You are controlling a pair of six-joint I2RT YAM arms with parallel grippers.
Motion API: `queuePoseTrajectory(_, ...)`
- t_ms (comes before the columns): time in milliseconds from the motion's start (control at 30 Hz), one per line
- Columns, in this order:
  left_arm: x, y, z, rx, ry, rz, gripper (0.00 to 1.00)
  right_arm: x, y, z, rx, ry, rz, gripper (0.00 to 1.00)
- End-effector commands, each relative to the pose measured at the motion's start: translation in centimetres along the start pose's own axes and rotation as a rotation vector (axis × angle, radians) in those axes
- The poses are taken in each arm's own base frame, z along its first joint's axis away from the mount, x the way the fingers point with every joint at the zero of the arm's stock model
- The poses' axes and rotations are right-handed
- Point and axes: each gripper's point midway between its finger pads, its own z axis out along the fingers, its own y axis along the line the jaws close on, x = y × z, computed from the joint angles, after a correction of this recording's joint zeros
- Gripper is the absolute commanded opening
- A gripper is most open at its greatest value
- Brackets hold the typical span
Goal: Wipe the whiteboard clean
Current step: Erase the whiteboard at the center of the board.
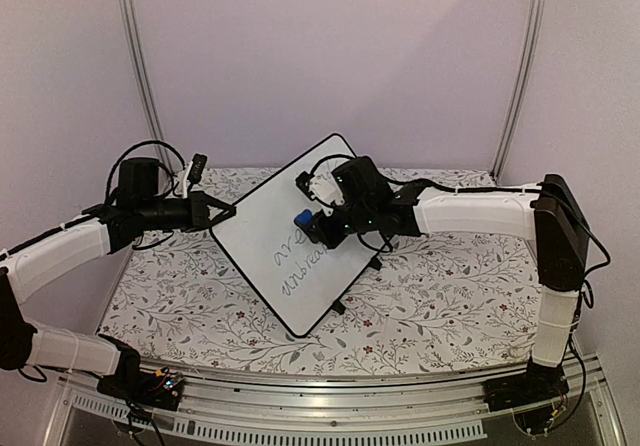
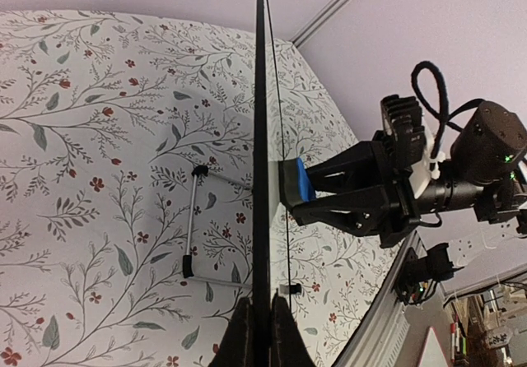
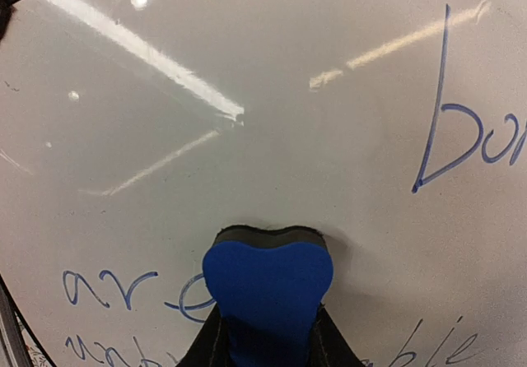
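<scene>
The whiteboard (image 1: 270, 221) is tilted up off the table, white with a thin black rim and blue handwriting (image 1: 300, 256) on its lower half. My left gripper (image 1: 222, 215) is shut on its left edge. In the left wrist view the whiteboard (image 2: 262, 137) shows edge-on, and the left gripper (image 2: 262, 313) pinches the rim from both sides. My right gripper (image 1: 318, 224) is shut on a blue eraser (image 1: 303, 216) whose dark felt is pressed flat against the board face. In the right wrist view the eraser (image 3: 268, 276) sits over part of the written words on the whiteboard (image 3: 247, 95), held in the right gripper (image 3: 268, 327).
A floral cloth (image 1: 430, 296) covers the table. Black clip feet (image 1: 340, 306) stick out under the board's lower right edge, and a thin metal wire stand (image 2: 191, 227) lies on the cloth behind the board. An aluminium rail (image 1: 330, 386) runs along the near edge.
</scene>
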Motion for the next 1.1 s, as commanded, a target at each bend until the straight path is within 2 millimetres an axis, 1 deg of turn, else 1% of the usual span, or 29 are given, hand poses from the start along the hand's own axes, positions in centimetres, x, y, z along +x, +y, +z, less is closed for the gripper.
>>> queuePoseTrajectory(0, -0.9, -1.8, -0.3, 0.056, -0.028, 0.112, 0.0, 2.2, 0.2, 1.0, -0.01, 0.089, 0.012, 0.14)
queuePoseTrajectory(67, -0.9, -1.8, -0.3, 0.056, -0.026, 0.111, 0.0, 0.9, -0.4, 1.2, 0.018, 0.068, 0.008, 0.14)
queuePoseTrajectory(200, -0.8, -1.8, -0.2, 0.059, -0.022, 0.111, 0.0, -2.6, -1.4, 1.3, 0.045, 0.013, -0.002, 0.14)
queuePoseTrajectory(233, -0.8, -1.8, -0.2, 0.059, -0.022, 0.11, 0.0, -3.0, -2.2, 1.6, 0.079, 0.01, -0.006, 0.14)
queuePoseTrajectory(300, -0.8, -1.9, -0.2, 0.06, -0.023, 0.11, 0.0, -4.7, -3.1, 1.5, 0.101, -0.014, -0.012, 0.14)
queuePoseTrajectory(333, -0.9, -1.9, -0.3, 0.06, -0.024, 0.112, 0.0, -5.2, -3.4, 1.5, 0.105, -0.021, -0.013, 0.15)
queuePoseTrajectory(433, -0.9, -1.9, -0.3, 0.059, -0.025, 0.115, 0.0, -5.9, -4.6, 1.8, 0.121, -0.031, -0.009, 0.15)
queuePoseTrajectory(500, -0.9, -2.0, -0.3, 0.059, -0.026, 0.116, 0.0, -6.0, -5.1, 1.8, 0.127, -0.032, -0.005, 0.15)
queuePoseTrajectory(600, -1.1, -1.9, -0.5, 0.052, -0.033, 0.12, 0.0, -6.1, -4.7, 1.3, 0.106, -0.034, -0.018, 0.15)
queuePoseTrajectory(633, -1.1, -1.9, -0.5, 0.047, -0.035, 0.122, 0.04, -5.9, -4.7, 1.1, 0.103, -0.031, -0.026, 0.15)
queuePoseTrajectory(667, -1.3, -1.9, -0.6, 0.044, -0.039, 0.126, 0.07, -6.0, -4.2, 0.6, 0.075, -0.036, -0.033, 0.15)
queuePoseTrajectory(767, -2.0, -1.7, -1.2, 0.037, -0.066, 0.13, 0.21, -6.7, -3.9, -1.6, 0.071, -0.062, -0.046, 0.15)
queuePoseTrajectory(800, -2.3, -1.6, -1.4, 0.036, -0.073, 0.13, 0.23, -6.6, -4.0, -2.1, 0.079, -0.063, -0.047, 0.15)
queuePoseTrajectory(833, -2.5, -1.6, -1.6, 0.034, -0.081, 0.133, 0.25, -7.1, -4.0, -3.2, 0.087, -0.079, -0.052, 0.15)
queuePoseTrajectory(867, -2.8, -1.5, -1.7, 0.03, -0.087, 0.133, 0.28, -7.2, -4.2, -4.0, 0.106, -0.085, -0.053, 0.15)
queuePoseTrajectory(933, -3.2, -1.5, -1.9, 0.022, -0.098, 0.138, 0.32, -7.4, -4.6, -5.4, 0.136, -0.096, -0.056, 0.16)
queuePoseTrajectory(967, -3.5, -1.5, -2.0, 0.013, -0.104, 0.138, 0.35, -7.2, -4.8, -5.8, 0.145, -0.093, -0.055, 0.15)
queuePoseTrajectory(1000, -4.0, -1.7, -2.2, 0.007, -0.112, 0.142, 0.4, -7.3, -4.9, -6.3, 0.156, -0.098, -0.055, 0.16)
queuePoseTrajectory(1033, -4.5, -1.9, -2.4, 0.0, -0.116, 0.145, 0.44, -6.9, -5.0, -6.6, 0.166, -0.092, -0.052, 0.16)
queuePoseTrajectory(1067, -5.3, -2.3, -2.7, -0.003, -0.128, 0.151, 0.51, -7.0, -5.1, -7.2, 0.176, -0.1, -0.05, 0.16)
